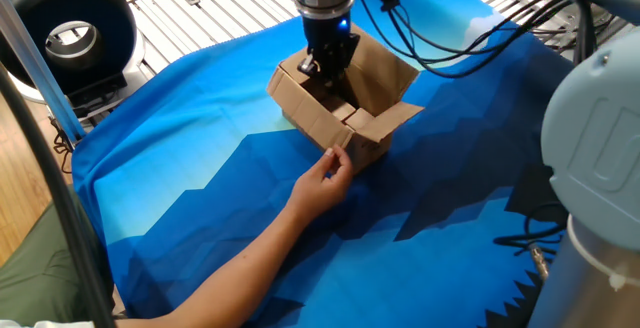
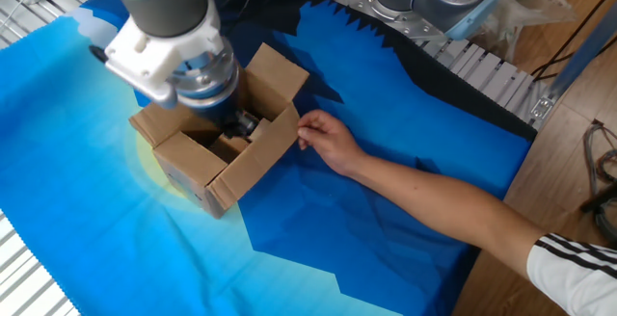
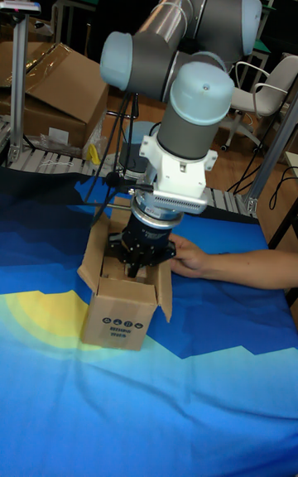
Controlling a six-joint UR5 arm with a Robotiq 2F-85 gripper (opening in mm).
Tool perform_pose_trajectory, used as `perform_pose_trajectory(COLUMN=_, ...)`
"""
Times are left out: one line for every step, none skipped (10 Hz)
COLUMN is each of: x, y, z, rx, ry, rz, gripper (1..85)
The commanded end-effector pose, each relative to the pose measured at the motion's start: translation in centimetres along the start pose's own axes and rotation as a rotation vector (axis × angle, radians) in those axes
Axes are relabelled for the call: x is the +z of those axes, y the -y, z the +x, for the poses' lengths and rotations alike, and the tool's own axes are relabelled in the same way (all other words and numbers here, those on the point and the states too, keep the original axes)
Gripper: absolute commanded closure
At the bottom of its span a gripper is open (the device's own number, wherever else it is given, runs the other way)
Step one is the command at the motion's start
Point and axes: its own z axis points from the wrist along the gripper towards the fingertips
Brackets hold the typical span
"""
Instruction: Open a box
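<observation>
The box (image 1: 345, 108) sits on blue cloth (image 1: 200, 188).

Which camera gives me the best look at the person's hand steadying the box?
The other fixed view: the hand shows unblocked against the box wall. One fixed view shows it from behind at the near corner. In the tall fixed view the gripper partly hides it.

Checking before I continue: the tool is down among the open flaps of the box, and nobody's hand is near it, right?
Not quite. The tool is among the box's open flaps, but a person's hand rests at the box's side, as both fixed table views show.
</observation>
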Motion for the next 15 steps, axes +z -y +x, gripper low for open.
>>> perform_pose_trajectory(x=1.1, y=0.0, z=-2.3, rx=-0.004, ry=0.061, rz=-0.009, gripper=84.3)
perform_pose_trajectory(x=1.1, y=0.5, z=-3.3, rx=-0.014, ry=0.097, rz=0.012, gripper=84.3)
perform_pose_trajectory(x=0.6, y=0.7, z=-3.7, rx=-0.017, ry=0.119, rz=0.025, gripper=84.3)
perform_pose_trajectory(x=-0.2, y=0.6, z=-4.0, rx=-0.005, ry=0.139, rz=0.031, gripper=84.3)
perform_pose_trajectory(x=-1.3, y=0.5, z=-4.4, rx=0.019, ry=0.169, rz=0.042, gripper=84.3)
perform_pose_trajectory(x=-2.5, y=0.2, z=-4.8, rx=0.039, ry=0.208, rz=0.049, gripper=84.3)
perform_pose_trajectory(x=-3.6, y=-0.6, z=-4.5, rx=0.070, ry=0.226, rz=0.033, gripper=84.3)
perform_pose_trajectory(x=-4.2, y=-0.9, z=-4.2, rx=0.086, ry=0.234, rz=0.032, gripper=84.3)
perform_pose_trajectory(x=-4.5, y=-1.0, z=-4.0, rx=0.094, ry=0.239, rz=0.029, gripper=84.3)
perform_pose_trajectory(x=-4.7, y=-0.9, z=-4.1, rx=0.092, ry=0.244, rz=0.028, gripper=84.3)
perform_pose_trajectory(x=-4.8, y=-0.7, z=-4.3, rx=0.085, ry=0.250, rz=0.028, gripper=84.3)
perform_pose_trajectory(x=-5.1, y=-0.3, z=-4.2, rx=0.075, ry=0.246, rz=0.041, gripper=84.3)
perform_pose_trajectory(x=-5.5, y=0.2, z=-4.0, rx=0.068, ry=0.245, rz=0.056, gripper=84.3)
perform_pose_trajectory(x=-5.6, y=0.4, z=-3.9, rx=0.064, ry=0.245, rz=0.059, gripper=84.3)
perform_pose_trajectory(x=-5.8, y=0.6, z=-3.9, rx=0.059, ry=0.246, rz=0.069, gripper=84.3)
